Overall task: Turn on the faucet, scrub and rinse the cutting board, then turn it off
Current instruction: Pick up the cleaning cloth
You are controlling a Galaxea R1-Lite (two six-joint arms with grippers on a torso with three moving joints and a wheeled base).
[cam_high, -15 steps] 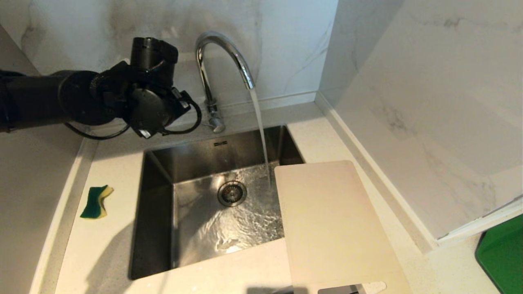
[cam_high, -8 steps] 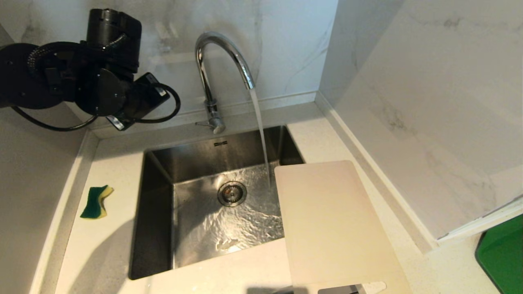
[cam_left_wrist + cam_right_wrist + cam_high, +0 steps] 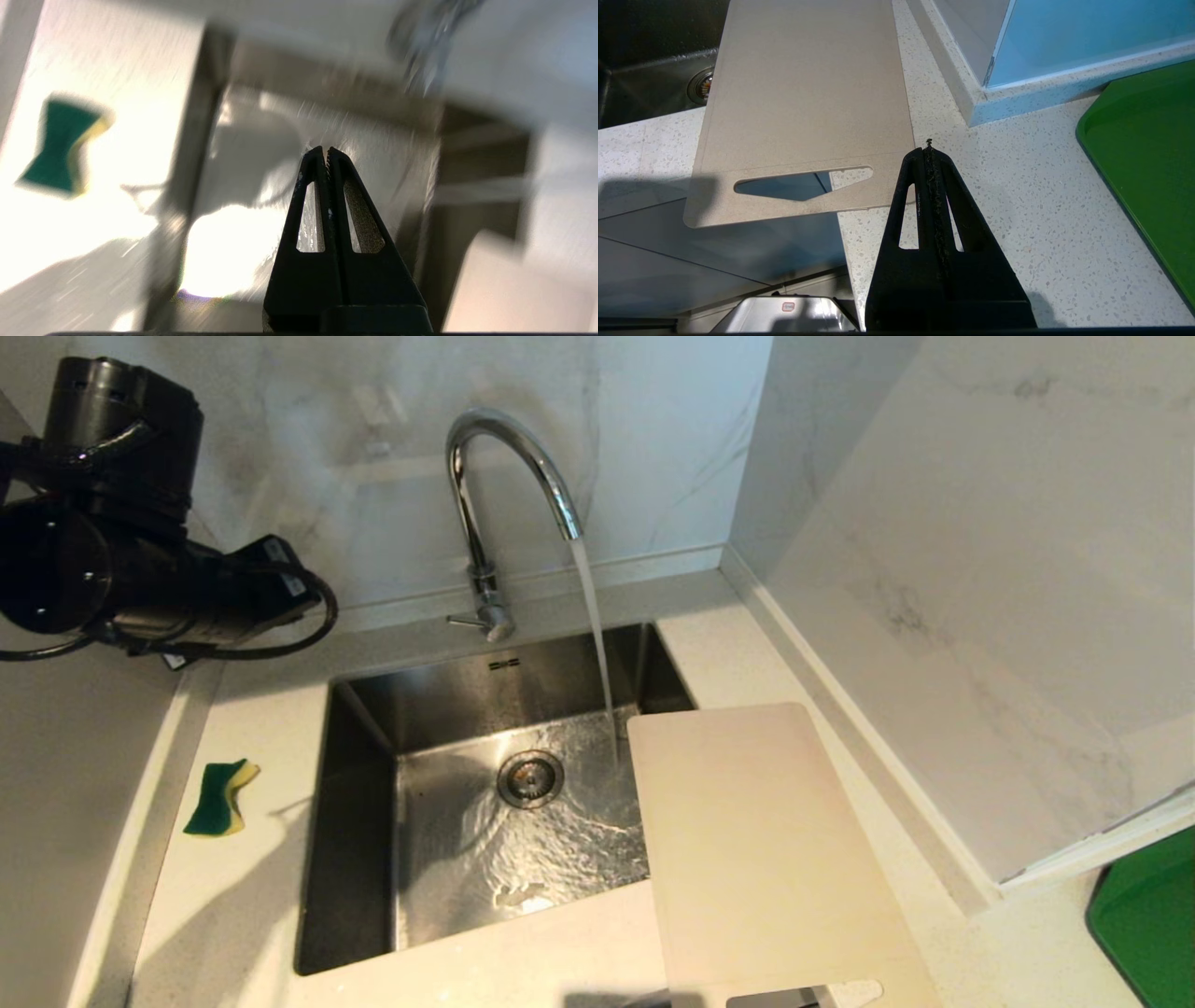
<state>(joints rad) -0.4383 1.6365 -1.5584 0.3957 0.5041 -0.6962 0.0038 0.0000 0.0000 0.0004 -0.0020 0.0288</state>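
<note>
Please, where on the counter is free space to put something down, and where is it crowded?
Free: the counter between the sponge and the sink, and the strip between the cutting board and the green tray. Crowded: the sink's right edge, where the board overhangs beside the faucet stream.

No words, numbers or signs can be read anywhere. A small dark mark, probably an overflow slot, sits on the back wall of the steel sink (image 3: 504, 665) just under the faucet (image 3: 485, 513). A tiny red-edged label on a metal part (image 3: 787, 306) below the counter edge in the right wrist view is unreadable.
</note>
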